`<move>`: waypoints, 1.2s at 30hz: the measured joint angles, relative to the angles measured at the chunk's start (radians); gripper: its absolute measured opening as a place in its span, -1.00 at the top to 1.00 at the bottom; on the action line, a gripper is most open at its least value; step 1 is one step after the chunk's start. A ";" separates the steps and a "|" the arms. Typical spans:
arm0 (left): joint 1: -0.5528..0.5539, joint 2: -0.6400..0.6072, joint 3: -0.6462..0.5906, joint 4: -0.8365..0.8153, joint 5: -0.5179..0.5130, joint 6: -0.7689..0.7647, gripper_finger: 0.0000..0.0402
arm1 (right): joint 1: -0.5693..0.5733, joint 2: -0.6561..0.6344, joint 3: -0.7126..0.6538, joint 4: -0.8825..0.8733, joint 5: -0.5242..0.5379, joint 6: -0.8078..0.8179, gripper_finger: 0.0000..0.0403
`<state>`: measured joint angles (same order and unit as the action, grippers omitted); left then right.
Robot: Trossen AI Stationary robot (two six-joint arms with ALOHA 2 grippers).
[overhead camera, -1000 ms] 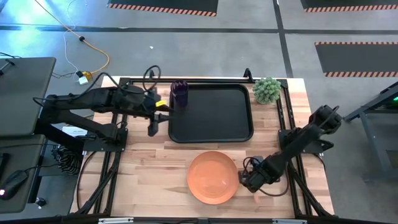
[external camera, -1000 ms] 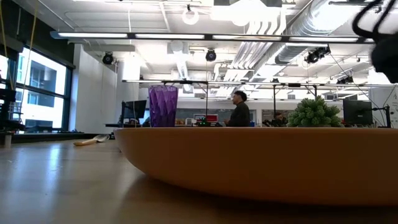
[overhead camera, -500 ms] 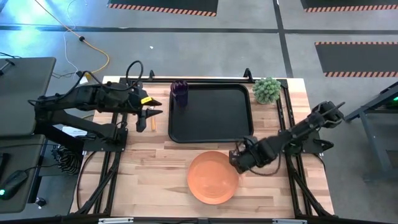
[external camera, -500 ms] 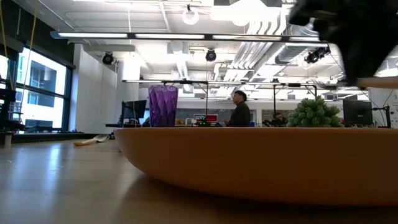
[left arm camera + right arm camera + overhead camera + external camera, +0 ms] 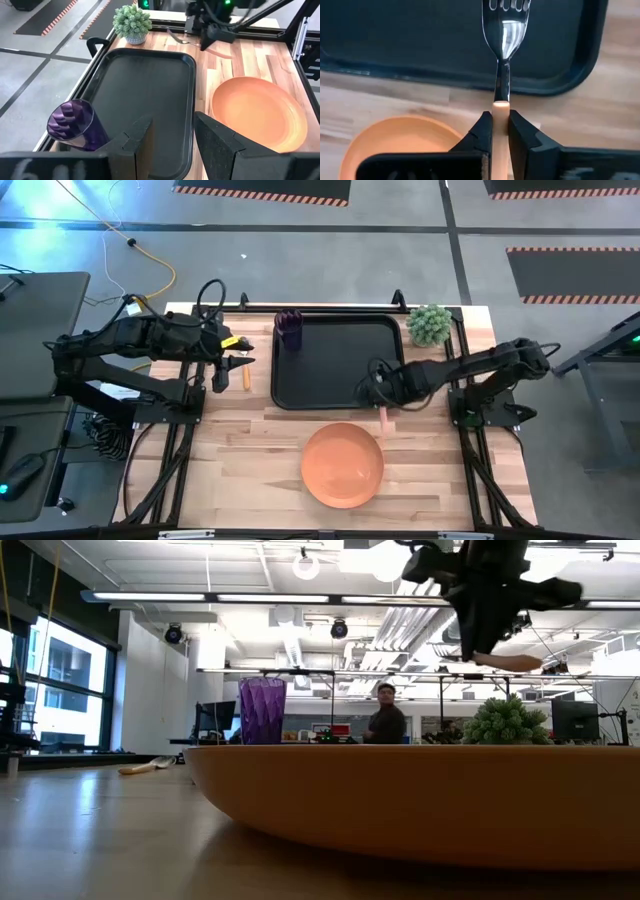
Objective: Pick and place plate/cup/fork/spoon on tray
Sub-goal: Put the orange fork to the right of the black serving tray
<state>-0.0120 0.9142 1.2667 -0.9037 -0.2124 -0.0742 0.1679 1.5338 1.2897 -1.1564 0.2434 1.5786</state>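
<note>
Right gripper (image 5: 500,131) of mine is pinched tight on the fork (image 5: 503,37), tines poking over the tray (image 5: 340,360) rim. Left gripper (image 5: 172,135) hangs open near the one cup (image 5: 289,330). One plate (image 5: 342,465) sits on the counter (image 5: 250,450), plus a little plant (image 5: 430,324).

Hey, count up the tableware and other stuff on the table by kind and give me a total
Trays: 1, the tray
Plates: 1, the plate
Cups: 1, the cup
Forks: 1, the fork, held by the right gripper
Orange-handled utensils by the left gripper: 1, kind unclear
Plants: 1
Total: 6
</note>
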 joint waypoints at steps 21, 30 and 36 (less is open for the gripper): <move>0.000 0.001 0.000 0.003 -0.055 0.000 0.35 | -0.485 -0.144 -0.004 0.000 0.176 -0.403 0.93; 0.000 0.001 0.000 0.003 -0.112 -0.001 0.35 | -0.607 -0.042 -0.004 0.018 0.029 -0.539 0.93; 0.000 0.001 0.000 0.003 -0.114 0.000 0.35 | -0.607 0.025 -0.030 0.082 -0.065 -0.568 0.93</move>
<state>-0.0116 0.9150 1.2667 -0.9009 -0.3264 -0.0746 -0.4387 1.5590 1.2596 -1.0747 0.1783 1.0102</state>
